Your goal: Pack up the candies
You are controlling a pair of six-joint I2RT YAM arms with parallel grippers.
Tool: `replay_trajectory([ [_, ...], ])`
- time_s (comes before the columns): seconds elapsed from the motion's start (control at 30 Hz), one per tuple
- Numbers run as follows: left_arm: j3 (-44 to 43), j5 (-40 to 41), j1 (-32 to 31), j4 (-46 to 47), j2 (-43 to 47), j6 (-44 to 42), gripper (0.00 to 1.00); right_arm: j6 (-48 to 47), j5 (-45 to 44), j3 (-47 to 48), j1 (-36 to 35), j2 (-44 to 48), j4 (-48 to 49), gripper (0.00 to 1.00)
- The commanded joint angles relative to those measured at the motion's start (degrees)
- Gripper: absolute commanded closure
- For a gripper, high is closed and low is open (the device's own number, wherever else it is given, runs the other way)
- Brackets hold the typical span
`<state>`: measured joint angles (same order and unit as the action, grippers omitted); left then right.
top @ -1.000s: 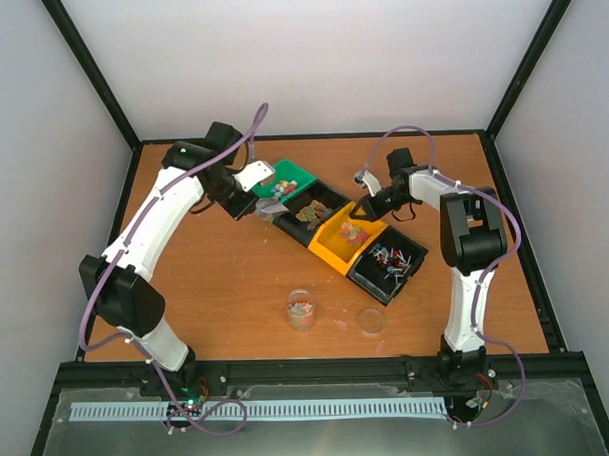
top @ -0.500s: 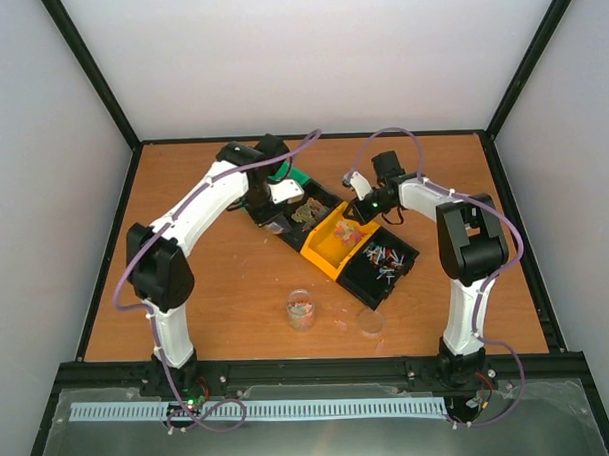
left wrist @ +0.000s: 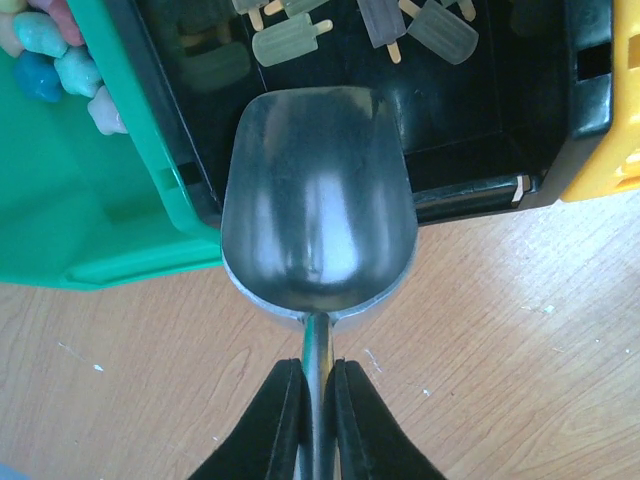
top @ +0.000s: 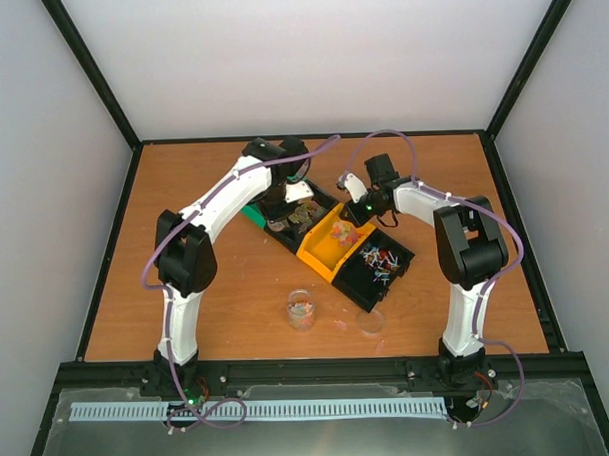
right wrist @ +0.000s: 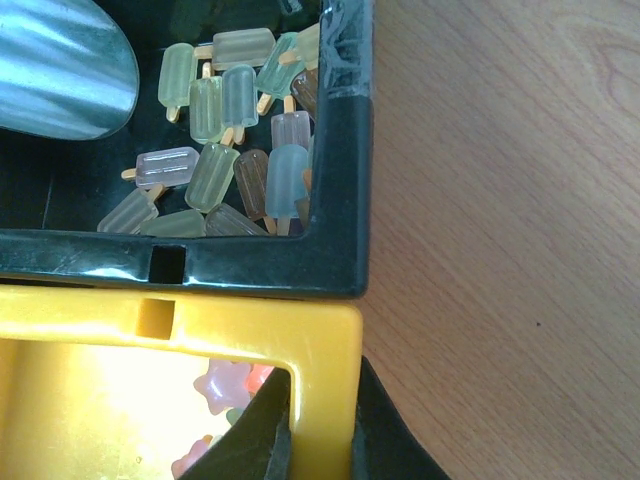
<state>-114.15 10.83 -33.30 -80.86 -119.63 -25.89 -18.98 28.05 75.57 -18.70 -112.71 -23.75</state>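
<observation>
- The left fingers (left wrist: 272, 425) are clamped on the thin handle of the silver scoop (left wrist: 315, 200). Its empty bowl hangs over the near wall of the black bin (left wrist: 588, 70), straight ahead of them.
- The candies (left wrist: 285, 40) in reach, pale lolly-shaped ones, lie just beyond the scoop's lip. Pastel lumps sit in the green bin (left wrist: 90, 200), off to these fingers' left.
- The right fingers (right wrist: 272, 440) pinch the wall of the yellow bin (right wrist: 200, 320), one inside and one outside (a steadying hold, I'd say).
- To scoop well, tip the lip down and push forward along the bin floor under the pile. Then level the bowl before lifting, so nothing spills onto the worktop (left wrist: 480, 350) on the way to the jar (top: 300, 310).
</observation>
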Motion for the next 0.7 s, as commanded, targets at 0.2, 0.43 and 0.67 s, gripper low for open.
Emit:
replay_trajectory([
  [0.2, 17.14, -7.16, 0.33, 14.59, 2.39, 1.5, 0.99, -1.41, 3.22, -0.75, -1.95, 2.8, 0.31, 0.97],
  [0.43, 19.92, -10.32, 0.34, 20.33, 1.66, 0.79, 0.99, -3.03, 3.33, -0.73, -2.0, 3.06, -0.39, 0.97],
  [0.67, 22.78, -13.79, 0.18, 25.16, 2.16, -2.1, 0.99, -4.67, 4.13, -1.62, -2.0, 3.48, -0.42, 0.97],
])
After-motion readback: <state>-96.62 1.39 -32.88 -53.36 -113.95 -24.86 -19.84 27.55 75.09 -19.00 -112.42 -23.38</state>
